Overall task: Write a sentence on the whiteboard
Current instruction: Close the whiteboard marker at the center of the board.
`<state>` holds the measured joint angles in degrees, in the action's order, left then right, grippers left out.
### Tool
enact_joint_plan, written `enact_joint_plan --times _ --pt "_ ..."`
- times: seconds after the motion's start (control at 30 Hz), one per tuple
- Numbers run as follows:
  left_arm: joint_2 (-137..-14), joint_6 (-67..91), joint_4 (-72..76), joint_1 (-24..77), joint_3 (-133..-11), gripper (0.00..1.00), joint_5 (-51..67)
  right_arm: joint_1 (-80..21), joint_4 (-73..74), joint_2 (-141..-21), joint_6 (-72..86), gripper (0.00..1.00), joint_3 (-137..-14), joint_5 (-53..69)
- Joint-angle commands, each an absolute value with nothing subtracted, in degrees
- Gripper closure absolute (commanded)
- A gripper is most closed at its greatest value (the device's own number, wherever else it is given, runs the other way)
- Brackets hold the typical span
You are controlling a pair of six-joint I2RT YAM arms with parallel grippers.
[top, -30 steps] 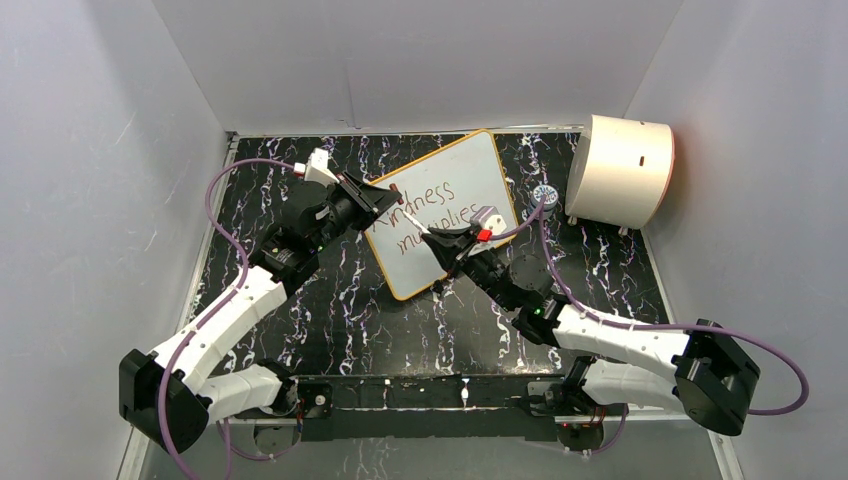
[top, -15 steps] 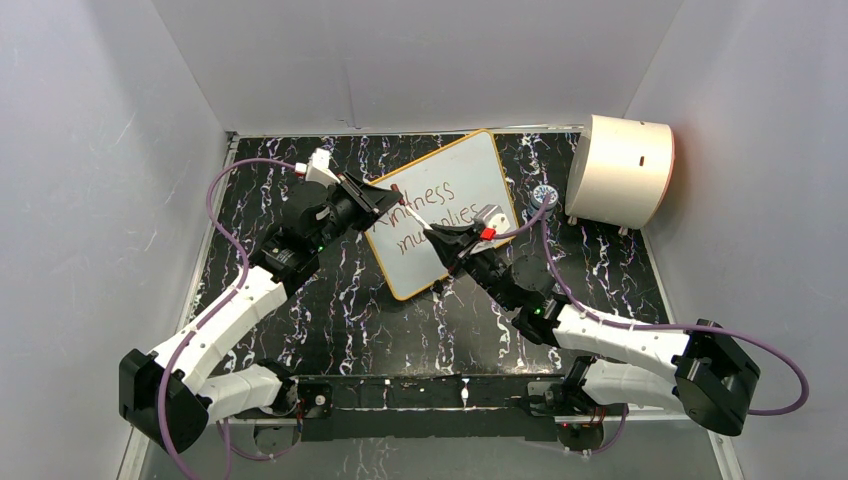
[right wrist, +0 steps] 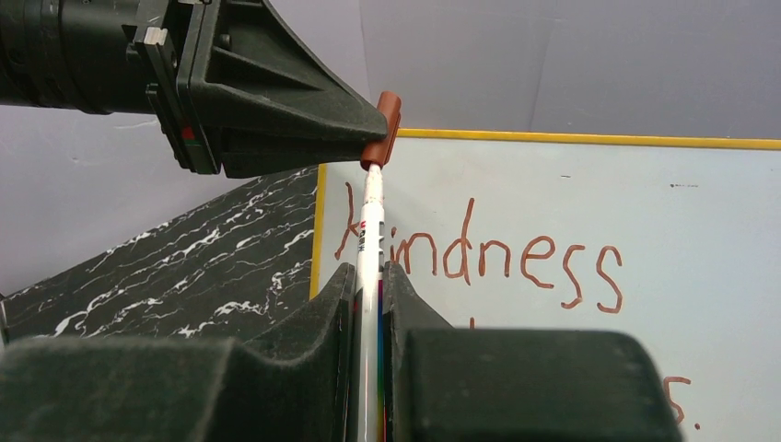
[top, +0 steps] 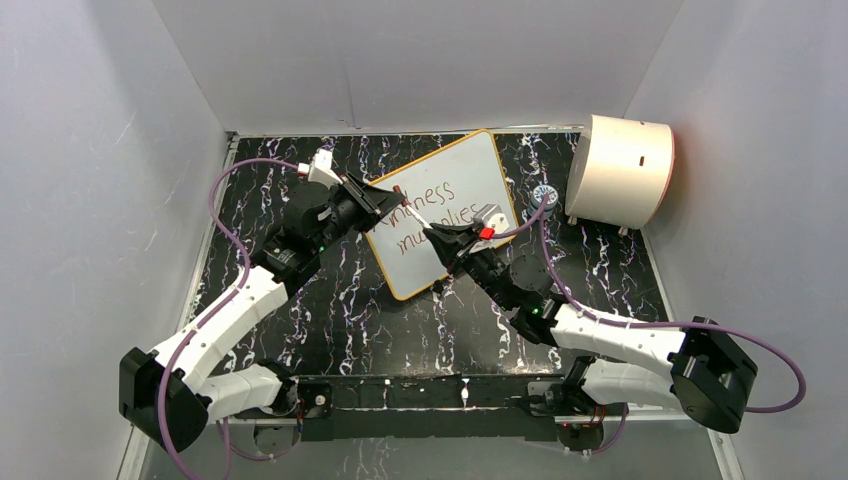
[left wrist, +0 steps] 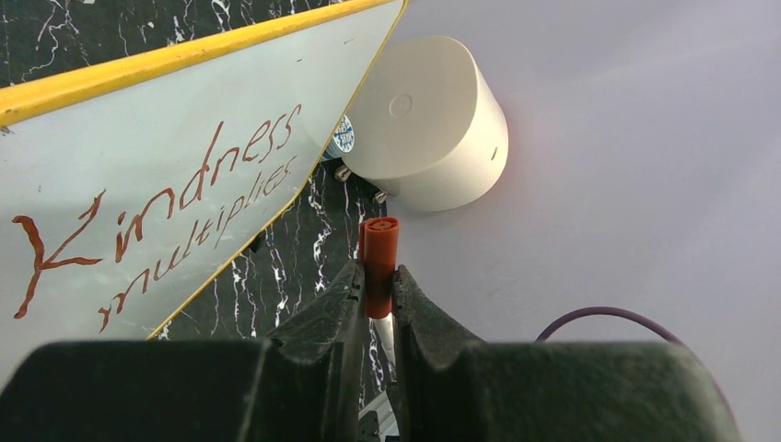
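**Bench check: both pincers on one marker, over the board**

Enclosure: plain grey walls (top: 100, 150) on three sides, black marbled mat (top: 330, 300) as work surface.

Whiteboard (top: 475, 165) lies flat on the mat, centre-rear, turned at an angle to the mat's edges. Yellow rim intact where seen. Sentence (top: 438, 203) in dark red, two slanted lines, reads "Kindness multiplies"; legible in the L wrist view (left wrist: 198, 198) and partly in the R wrist view (right wrist: 516, 258).

Left gripper (left wrist: 378, 276) is over the board's left edge, jaws closed tight on a red-brown cap (left wrist: 379, 262); the cap stands out past the fingertips.

Right gripper (right wrist: 368, 276) is over the board's lower part, jaws pinched on a white marker (right wrist: 371, 221), gripped on its barrel.

Marker's far end meets the cap, the two pincers nose to nose. How far it sits in the cap: cannot tell.

Cream drum (top: 620, 170) at rear right, apart from the board.
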<state>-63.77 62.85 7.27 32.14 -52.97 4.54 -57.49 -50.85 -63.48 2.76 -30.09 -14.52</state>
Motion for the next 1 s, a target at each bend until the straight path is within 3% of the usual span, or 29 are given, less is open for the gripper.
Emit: enact_joint_plan --times 0.0,0.97 --pt "-63.46 63.0 8.88 32.69 -52.69 1.0 5.01 -57.81 -55.73 -63.09 2.29 1.0 -29.85 -16.49" --pt "-64.31 67.87 16.22 40.72 -47.7 1.0 3.04 -57.77 -70.92 -71.06 1.82 1.0 -30.4 -23.14"
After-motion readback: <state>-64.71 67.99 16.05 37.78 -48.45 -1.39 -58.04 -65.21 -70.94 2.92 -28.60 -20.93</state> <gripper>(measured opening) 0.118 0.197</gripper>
